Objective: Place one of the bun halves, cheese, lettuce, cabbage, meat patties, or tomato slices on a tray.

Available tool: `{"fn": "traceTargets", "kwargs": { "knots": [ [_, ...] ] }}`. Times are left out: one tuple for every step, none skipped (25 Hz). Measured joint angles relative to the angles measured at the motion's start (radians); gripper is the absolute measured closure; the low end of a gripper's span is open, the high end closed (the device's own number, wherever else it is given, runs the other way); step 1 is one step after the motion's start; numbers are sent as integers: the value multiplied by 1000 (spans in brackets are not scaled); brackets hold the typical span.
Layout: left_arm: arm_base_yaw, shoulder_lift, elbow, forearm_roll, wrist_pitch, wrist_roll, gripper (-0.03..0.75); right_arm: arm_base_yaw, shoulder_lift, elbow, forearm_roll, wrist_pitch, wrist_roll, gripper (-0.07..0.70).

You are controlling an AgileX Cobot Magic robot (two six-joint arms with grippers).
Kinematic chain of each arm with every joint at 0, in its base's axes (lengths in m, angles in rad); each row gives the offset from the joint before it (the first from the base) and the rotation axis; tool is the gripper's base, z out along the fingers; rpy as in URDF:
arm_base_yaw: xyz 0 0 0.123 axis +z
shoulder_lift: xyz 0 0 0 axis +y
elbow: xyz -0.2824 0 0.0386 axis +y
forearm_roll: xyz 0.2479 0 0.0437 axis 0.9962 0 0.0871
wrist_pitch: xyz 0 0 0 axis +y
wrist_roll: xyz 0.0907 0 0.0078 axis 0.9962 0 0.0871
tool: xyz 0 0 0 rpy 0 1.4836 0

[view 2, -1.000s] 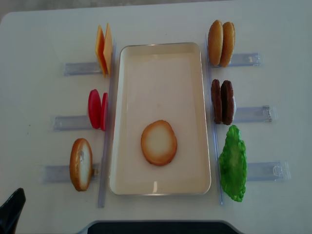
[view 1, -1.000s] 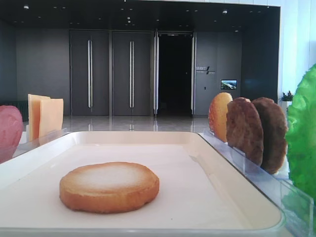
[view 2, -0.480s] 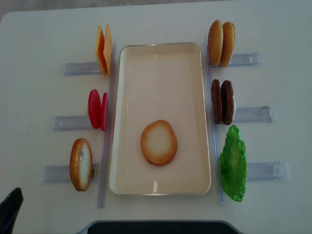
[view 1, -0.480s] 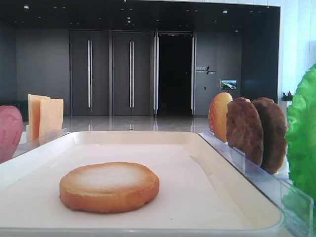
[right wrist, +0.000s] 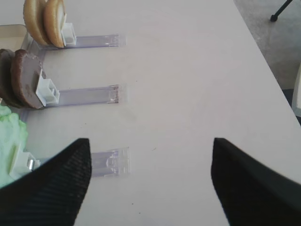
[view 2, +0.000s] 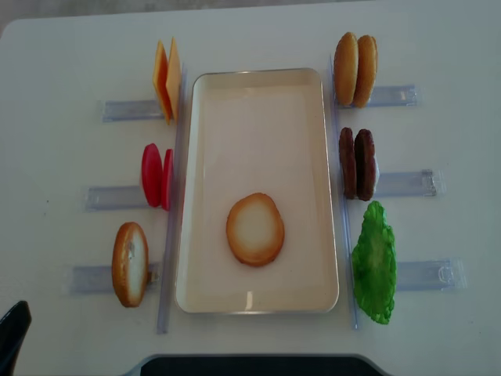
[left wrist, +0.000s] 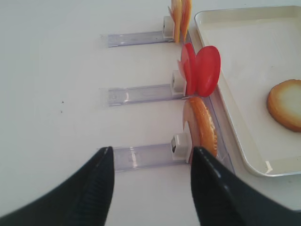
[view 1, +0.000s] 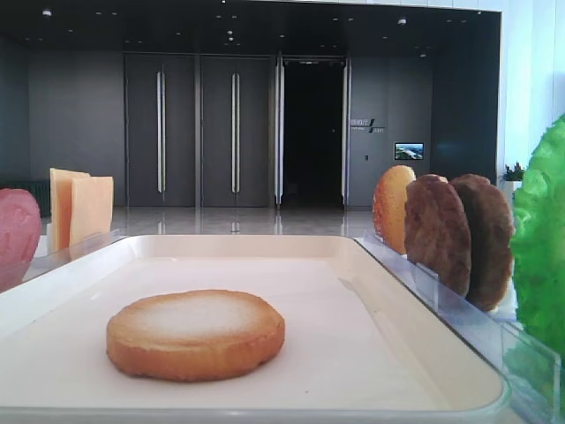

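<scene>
One bun half lies flat on the tray, both tools empty.

Nearest us, the left tool and right tool hover with fingers apart, gripping nothing, over the white surface. On the tray, the bun half rests pale face up at the near end. Right of it stand lettuce, then meat patties; cheese stands far left.
</scene>
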Motion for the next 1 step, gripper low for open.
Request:
{"fn": "traceTargets", "kwargs": {
  "knots": [
    [0,0,0,0,0,0,326,0,0,0,0,0,0,97]
  ]
}}
